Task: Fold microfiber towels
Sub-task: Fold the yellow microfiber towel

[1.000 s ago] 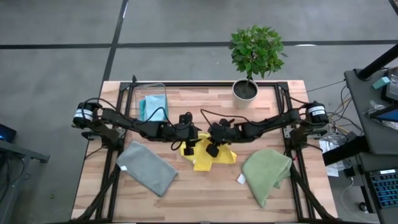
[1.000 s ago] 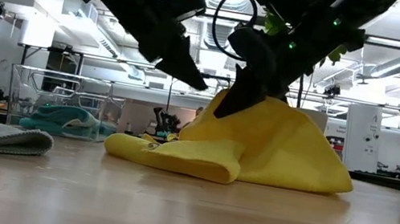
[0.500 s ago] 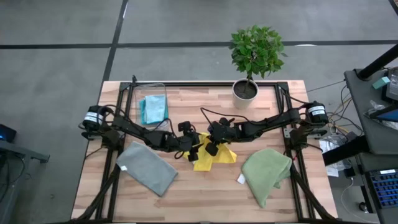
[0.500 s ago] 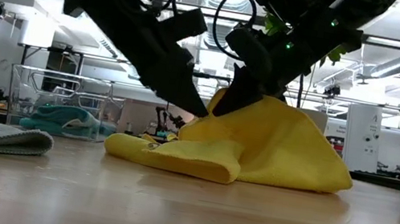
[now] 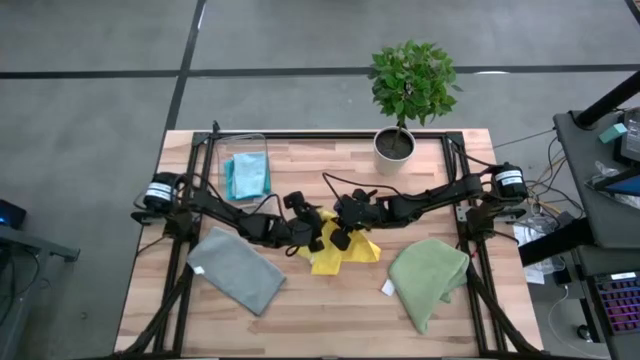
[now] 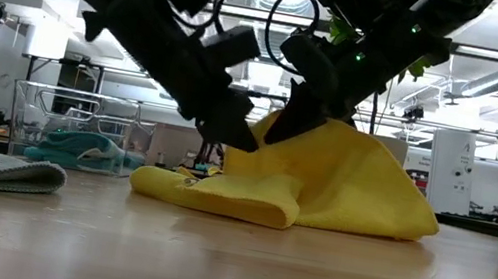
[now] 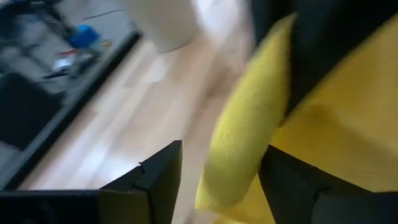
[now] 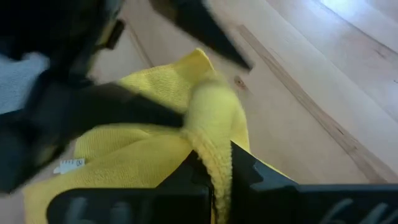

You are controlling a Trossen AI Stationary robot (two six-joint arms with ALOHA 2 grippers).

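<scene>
The yellow towel (image 5: 350, 256) lies at the table's middle, one part pulled up into a peak (image 6: 284, 125) and the rest spread on the wood. My right gripper (image 5: 341, 240) is shut on that peak. My left gripper (image 5: 316, 238) is open just left of it, slanting down. In the left wrist view its fingers stand either side of a raised yellow fold (image 7: 244, 155). The grey towel (image 5: 238, 268) lies flat at near left and the olive green towel (image 5: 428, 275) at near right. A teal and a light blue towel (image 5: 245, 175) lie in the clear bin. My right gripper pinches a raised fold of the yellow towel (image 8: 217, 163) between its two fingers, slanting down from the table's right. The cloth hangs from the fingers like a tent, its lower edges (image 6: 219, 195) on the table. My left gripper: the yellow fold lies close against one finger (image 7: 292, 180); I cannot tell whether it touches.
The clear plastic bin (image 5: 244, 150) stands at far left. A potted plant (image 5: 396, 143) stands at the far middle. Black frame rails (image 5: 185, 270) run along the table's left and right sides. Bare wood shows along the near edge (image 6: 227, 268).
My left gripper has come down and toward the table's right, tipping further downward, until its open fingers stand at the raised yellow fold beside my right gripper. The yellow towel keeps its tent shape.
</scene>
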